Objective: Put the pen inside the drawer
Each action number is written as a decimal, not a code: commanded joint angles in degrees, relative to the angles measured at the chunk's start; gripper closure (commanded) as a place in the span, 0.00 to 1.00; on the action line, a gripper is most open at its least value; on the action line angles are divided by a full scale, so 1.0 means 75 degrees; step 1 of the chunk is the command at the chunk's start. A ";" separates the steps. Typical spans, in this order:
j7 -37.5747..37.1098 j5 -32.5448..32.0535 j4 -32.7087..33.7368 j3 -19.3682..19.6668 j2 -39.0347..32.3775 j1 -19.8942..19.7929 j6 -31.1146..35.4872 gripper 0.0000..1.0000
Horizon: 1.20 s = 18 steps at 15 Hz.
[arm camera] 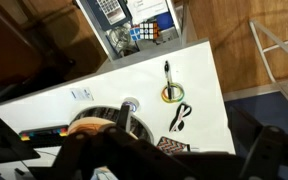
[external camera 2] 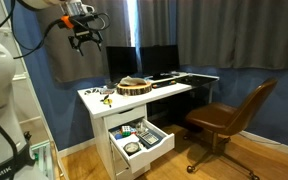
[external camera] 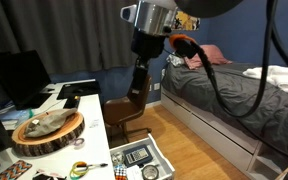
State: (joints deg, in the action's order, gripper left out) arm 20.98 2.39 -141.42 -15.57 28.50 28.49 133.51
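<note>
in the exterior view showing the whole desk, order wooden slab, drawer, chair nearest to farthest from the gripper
From the gripper, high over the desk:
1. wooden slab, on the desk beneath
2. drawer, pulled open, lower down
3. chair, away beside the desk
</note>
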 commanded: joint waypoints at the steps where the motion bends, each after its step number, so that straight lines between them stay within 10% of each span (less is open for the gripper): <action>1: 0.1069 0.0362 0.0307 0.0198 -0.1323 0.0438 0.1090 0.00; 7: 0.3477 0.1995 0.0759 0.0352 -0.3249 0.0948 0.2364 0.00; 18: 0.4869 0.1579 0.1701 -0.0846 -0.5371 -0.0501 0.2402 0.00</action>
State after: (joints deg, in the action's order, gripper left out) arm 56.43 16.78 -131.33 -18.98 -7.55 27.18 150.80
